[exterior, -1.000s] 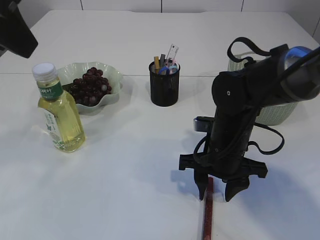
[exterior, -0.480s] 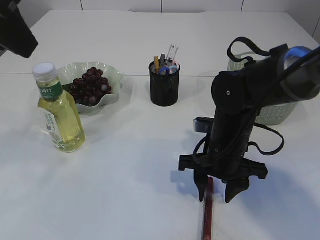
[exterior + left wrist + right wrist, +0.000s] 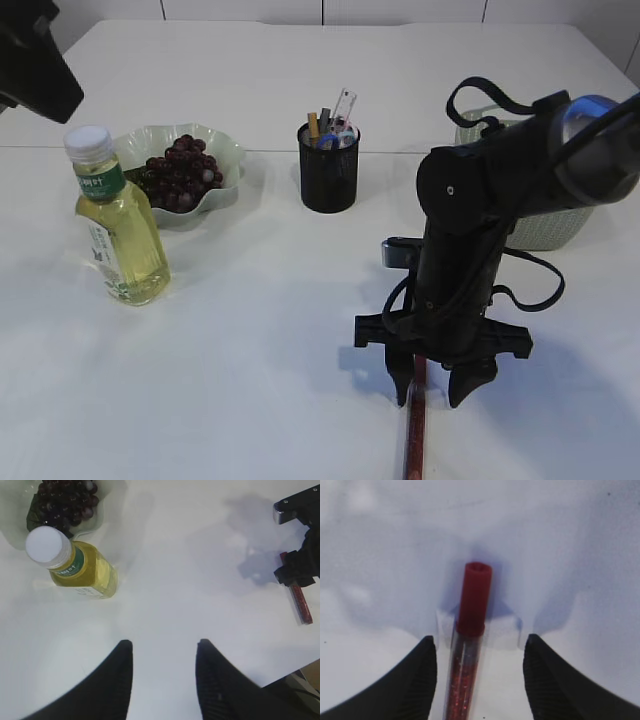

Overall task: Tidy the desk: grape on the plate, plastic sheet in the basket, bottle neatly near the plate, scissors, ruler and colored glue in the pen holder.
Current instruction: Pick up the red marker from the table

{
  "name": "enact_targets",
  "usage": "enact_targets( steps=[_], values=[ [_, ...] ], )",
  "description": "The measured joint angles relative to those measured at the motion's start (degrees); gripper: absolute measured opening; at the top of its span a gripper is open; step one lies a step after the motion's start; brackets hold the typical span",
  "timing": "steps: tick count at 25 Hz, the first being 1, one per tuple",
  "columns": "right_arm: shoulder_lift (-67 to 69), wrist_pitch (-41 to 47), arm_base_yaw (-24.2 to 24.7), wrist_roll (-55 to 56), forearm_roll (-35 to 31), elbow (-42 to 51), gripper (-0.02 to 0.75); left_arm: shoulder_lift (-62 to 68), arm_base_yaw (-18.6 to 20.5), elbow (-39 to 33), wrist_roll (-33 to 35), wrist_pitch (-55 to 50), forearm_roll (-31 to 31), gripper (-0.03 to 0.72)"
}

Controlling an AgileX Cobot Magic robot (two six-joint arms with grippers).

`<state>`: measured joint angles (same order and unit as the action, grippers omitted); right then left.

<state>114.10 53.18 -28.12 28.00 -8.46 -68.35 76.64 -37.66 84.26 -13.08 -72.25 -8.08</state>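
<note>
A red glitter glue tube [image 3: 415, 425] lies on the white table near the front edge. My right gripper [image 3: 432, 385] is open and low over its capped end, with the tube [image 3: 470, 630] between the two jaws, nearer the left one, touching neither. The tube also shows in the left wrist view [image 3: 297, 592]. The bottle of yellow liquid [image 3: 115, 225] stands upright beside the pale green plate [image 3: 228, 155] holding the grapes [image 3: 180, 170]. The black pen holder [image 3: 328, 170] holds the ruler, scissors and pens. My left gripper [image 3: 162, 647] is open and empty, high above the table.
A pale green woven basket [image 3: 545, 225] stands at the right, mostly hidden behind my right arm. The plastic sheet cannot be made out. The left arm's dark body [image 3: 35, 65] hangs at the top left corner.
My right gripper has shifted slightly left and stays low over the glue tube. The left arm has shifted slightly at the top left. The objects have not moved.
</note>
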Motion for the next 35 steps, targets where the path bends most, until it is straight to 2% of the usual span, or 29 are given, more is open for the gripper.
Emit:
enact_targets(
  steps=[12,20,35],
  values=[
    [1.4,-0.3,0.0,0.0,0.1,-2.1,0.435,0.0,0.0,0.0,0.1,0.0,-0.1,0.309],
    [1.4,0.4,0.0,0.0,0.1,-2.1,0.368,0.0,0.0,0.0,0.1,0.0,-0.2,0.309],
    [2.6,0.6,0.0,0.0,0.6,-2.7,0.363,0.0,0.0,0.0,0.1,0.0,-0.6,0.309]
  ],
)
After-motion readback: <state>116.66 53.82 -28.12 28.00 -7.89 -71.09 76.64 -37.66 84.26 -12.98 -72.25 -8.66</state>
